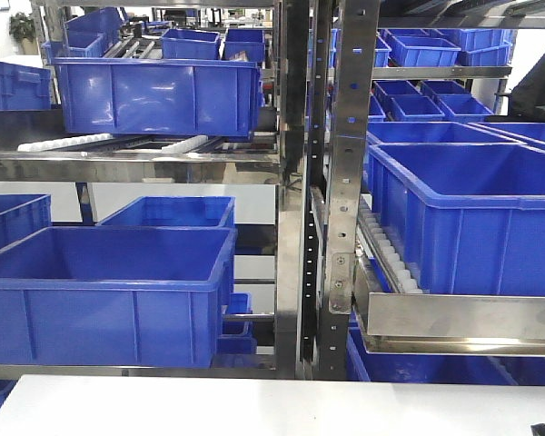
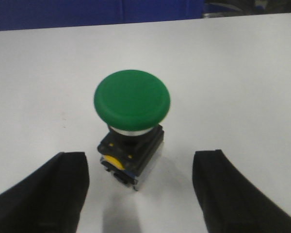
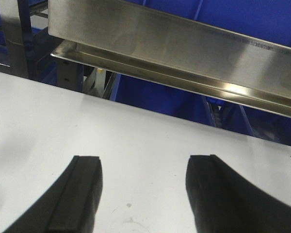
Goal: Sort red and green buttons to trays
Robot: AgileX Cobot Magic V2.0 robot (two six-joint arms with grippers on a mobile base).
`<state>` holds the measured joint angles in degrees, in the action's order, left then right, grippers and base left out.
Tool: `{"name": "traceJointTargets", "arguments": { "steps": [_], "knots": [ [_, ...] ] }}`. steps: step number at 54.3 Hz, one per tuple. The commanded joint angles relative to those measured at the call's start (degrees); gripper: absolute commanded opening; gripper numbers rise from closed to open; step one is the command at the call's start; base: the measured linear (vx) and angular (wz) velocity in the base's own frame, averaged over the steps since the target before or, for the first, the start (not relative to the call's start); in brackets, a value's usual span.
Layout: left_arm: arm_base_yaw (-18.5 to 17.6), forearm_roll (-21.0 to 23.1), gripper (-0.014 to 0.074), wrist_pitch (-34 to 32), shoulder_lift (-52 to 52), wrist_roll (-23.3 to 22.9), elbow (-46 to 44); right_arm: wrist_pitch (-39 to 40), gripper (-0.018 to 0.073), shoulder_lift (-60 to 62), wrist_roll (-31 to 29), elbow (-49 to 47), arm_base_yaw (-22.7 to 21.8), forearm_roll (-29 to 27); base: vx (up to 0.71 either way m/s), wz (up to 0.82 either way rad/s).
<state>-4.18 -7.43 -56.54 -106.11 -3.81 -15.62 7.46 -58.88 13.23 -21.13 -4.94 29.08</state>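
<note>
**A:** Front view just shows blue crates (image 1: 104, 291) on the rack (image 1: 345, 182) and a strip of white table (image 1: 254, 404). Nothing of the task.

**B:** Left wrist cam has it. There the left gripper (image 2: 139, 160) is spread wide. The right gripper (image 3: 145, 162) is wide too, holding nothing. The green button (image 2: 131, 102) stands upright on the table, straight ahead between the left jaws, untouched. Left arm's nearer.

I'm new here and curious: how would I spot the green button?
Find the white table before the blue crates. Just ahead of the left arm's open black jaws stands the green button. Its round green mushroom cap on a dark boxy body sets it apart.
</note>
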Motion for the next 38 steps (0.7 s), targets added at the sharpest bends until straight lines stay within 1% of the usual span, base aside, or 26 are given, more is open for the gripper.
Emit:
{"name": "traceJointTargets", "arguments": {
  "steps": [1, 9, 11, 19, 21, 34, 38],
  "knots": [
    [-0.1, 1.7, 0.0594, -5.9, 1.0, -1.1, -1.3, 3.5, 0.0456, 0.5, 0.0, -1.9, -0.3, 0.1, 0.0, 0.0],
    [-0.1, -1.2, 0.0594, -5.2, -0.2, -1.3, -4.0, 3.0, 0.0456, 0.5, 0.0, -1.9, -0.3, 0.1, 0.0, 0.0],
    [-0.1, -1.3, 0.0594, -4.7, -0.5, -1.3, -5.0, 2.6, 0.0456, 0.5, 0.0, -1.9, -0.3, 0.1, 0.0, 0.0],
    [-0.1, -1.2, 0.0594, 1.4, -1.9, -1.3, -9.0, 1.1, 0.0456, 0.5, 0.0, -1.9, -0.3, 0.1, 0.0, 0.0],
    [-0.1, -1.2, 0.0594, 2.0, -2.4, -1.3, -9.7, 1.0, 0.0456, 0.5, 0.0, -1.9, -0.3, 0.1, 0.0, 0.0],
    [-0.1, -1.2, 0.0592, 2.1, -4.9, -1.3, -12.6, 1.2, 0.0456, 0.5, -0.2, -1.9, -0.3, 0.0, 0.0, 0.0],
    [-0.1, -1.2, 0.0579, 1.0, -5.1, -1.3, -12.6, 2.1, 0.0456, 0.5, 0.0, -1.9, -0.3, 0.0, 0.0, 0.0]
  ]
}}
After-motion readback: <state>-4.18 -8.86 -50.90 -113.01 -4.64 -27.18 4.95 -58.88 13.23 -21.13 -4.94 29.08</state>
